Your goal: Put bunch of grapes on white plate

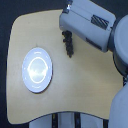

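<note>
The bunch of grapes is a dark, elongated cluster over the wooden table, just right of the table's middle. Its upper end runs up under the grey arm, which comes in from the exterior view's upper right. My gripper is at that upper end of the bunch, mostly hidden by the arm's body, so how its jaws stand is unclear. Whether the grapes rest on the table or hang from the gripper I cannot tell. The white plate lies on the exterior view's left side of the table, a short gap from the grapes, with nothing on it.
The light wooden table has a rounded edge at the left and front. Part of the robot's grey body stands along the exterior view's right edge. Dark floor surrounds the table.
</note>
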